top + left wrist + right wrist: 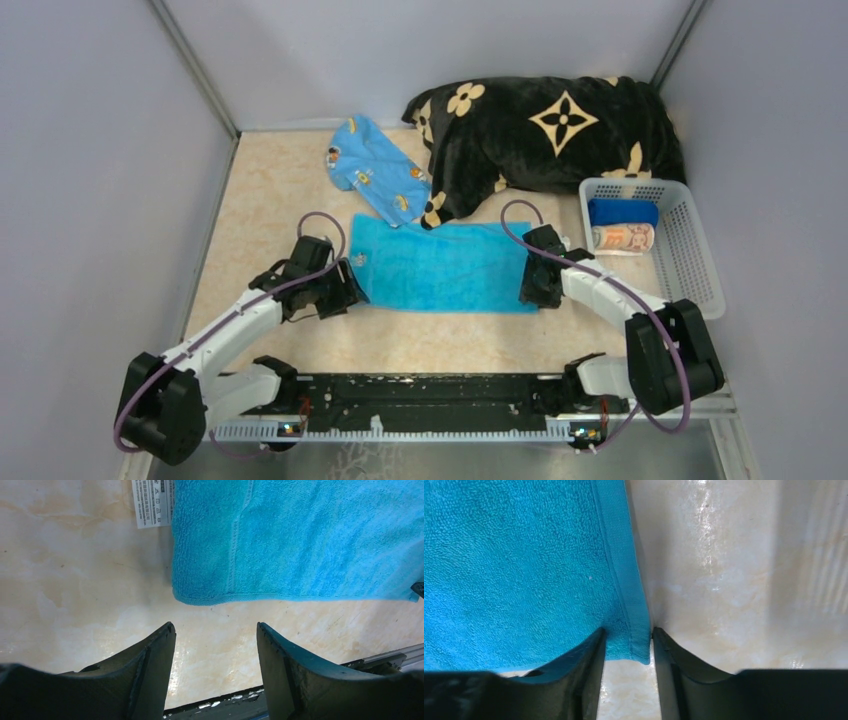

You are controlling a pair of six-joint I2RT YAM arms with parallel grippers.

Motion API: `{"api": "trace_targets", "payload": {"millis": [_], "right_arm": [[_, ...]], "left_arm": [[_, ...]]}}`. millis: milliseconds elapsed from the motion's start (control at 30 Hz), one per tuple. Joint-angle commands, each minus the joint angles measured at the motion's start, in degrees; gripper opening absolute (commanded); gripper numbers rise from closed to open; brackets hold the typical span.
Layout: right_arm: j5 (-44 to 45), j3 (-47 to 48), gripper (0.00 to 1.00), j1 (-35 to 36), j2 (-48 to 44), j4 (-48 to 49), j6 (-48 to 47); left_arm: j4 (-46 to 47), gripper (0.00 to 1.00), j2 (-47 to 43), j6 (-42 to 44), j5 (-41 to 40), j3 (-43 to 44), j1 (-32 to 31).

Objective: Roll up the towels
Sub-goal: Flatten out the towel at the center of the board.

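Observation:
A plain turquoise towel (440,265) (310,540) (514,565) lies flat in the middle of the table. My left gripper (345,290) (216,625) is open and empty, just short of the towel's near left corner, with bare table between its fingers. My right gripper (535,290) (628,630) straddles the near right corner; its jaws stand narrow with the hem between them, still apart. A light blue towel with orange prints (375,170) lies crumpled behind. Rolled dark blue (622,212) and orange-printed cream towels sit in the basket.
A white plastic basket (690,250) stands at the right edge. A big black plush blanket with tan flowers (550,130) fills the back right and overlaps the printed towel. A white care label (152,502) sticks out at the turquoise towel's left side.

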Motion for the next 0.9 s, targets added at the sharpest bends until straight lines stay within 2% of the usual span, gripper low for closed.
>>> {"api": "trace_targets", "payload": {"millis": [0,133,267,367,467,700,867], "right_arm": [[-0.37,-2.29,0.35,0.51,1.56,1.66,2.02],[-0.83,-1.14,0.16,0.52,-0.15,1.61,2.07],[0.28,4.72,0.00,0.32,-2.07,1.05,1.72],[0.45,10.76,0.00,-0.74,-1.75,0.55,1.36],[0.56,16.85,0.00,-1.06,-1.25,0.02,0.86],[-1.46,24.56,0.00,-2.39,-0.71,-0.62,0.44],[-3.04,27.08,0.00,-3.00,-1.33,-0.11,0.87]], "left_arm": [[-2.64,0.67,-1.79,0.28,-1.73,1.78,0.21],[-3.25,0.67,-2.31,0.55,-2.09,1.29,0.19],[-3.15,0.67,-1.13,0.32,-0.56,0.54,0.12],[-2.29,0.66,0.40,0.64,1.75,-0.07,-0.10],[-1.66,0.64,1.47,0.42,0.63,-0.71,-1.67],[-0.05,0.56,3.93,-2.68,-8.66,-2.25,-7.38],[2.55,0.60,9.07,-5.36,-14.86,-1.84,-12.31]]}}
